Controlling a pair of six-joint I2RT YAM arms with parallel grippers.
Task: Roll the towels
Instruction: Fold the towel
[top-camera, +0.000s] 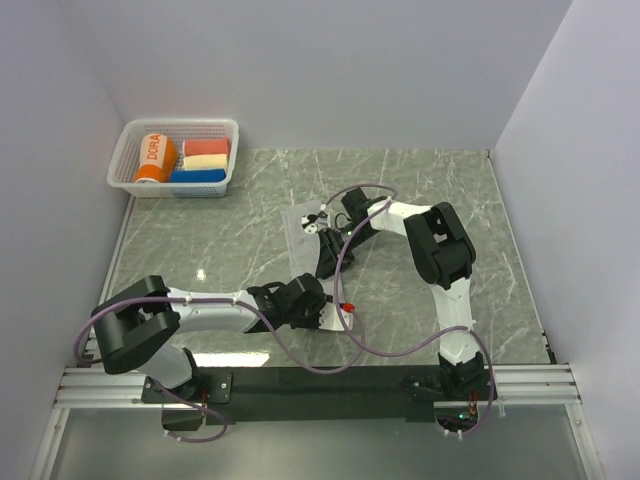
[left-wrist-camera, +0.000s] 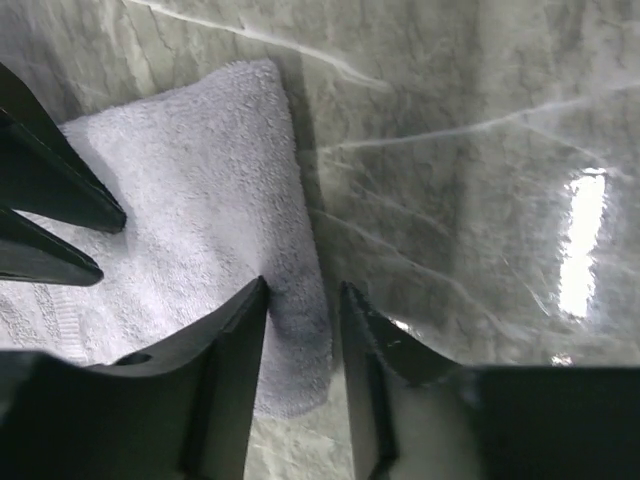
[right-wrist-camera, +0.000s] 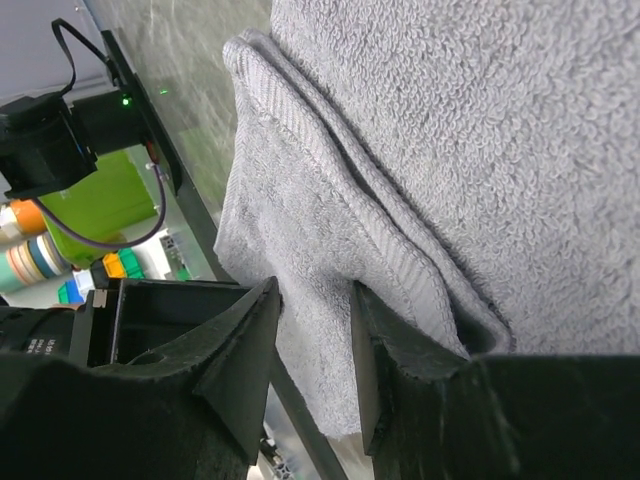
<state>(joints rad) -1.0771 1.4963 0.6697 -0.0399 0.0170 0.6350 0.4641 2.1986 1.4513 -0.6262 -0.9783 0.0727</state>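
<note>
The grey towel (top-camera: 300, 222) lies near the middle of the table (top-camera: 450, 190), mostly hidden under the two arms in the overhead view; what shows of it runs lengthwise from about 11 o'clock to 5 o'clock, far end away from the arm bases; the right gripper (top-camera: 318, 228) sits on the far end and the left gripper (top-camera: 330, 312) on the near end. From the left wrist, the grey towel (left-wrist-camera: 190, 190) lies flat on the marbled surface with a rounded corner toward 12 o'clock, and the left gripper (left-wrist-camera: 300, 300) has its fingers still apart with the towel's right-hand edge between them; the dark tips of the other gripper rest on the cloth at 9 o'clock. From the right wrist, the grey towel (right-wrist-camera: 480, 120) shows doubled layers with a ribbed hem, and the right gripper (right-wrist-camera: 312, 300) is still partly open over that folded edge. The orange towel (top-camera: 155, 157) is already a roll, lying in the white basket (top-camera: 180, 122) at the table's 10 o'clock corner, its axis running roughly 1 to 7 o'clock, letters "DORA" on top; the small rolls (top-camera: 205, 160) lie just beside it at 3 o'clock.
</note>
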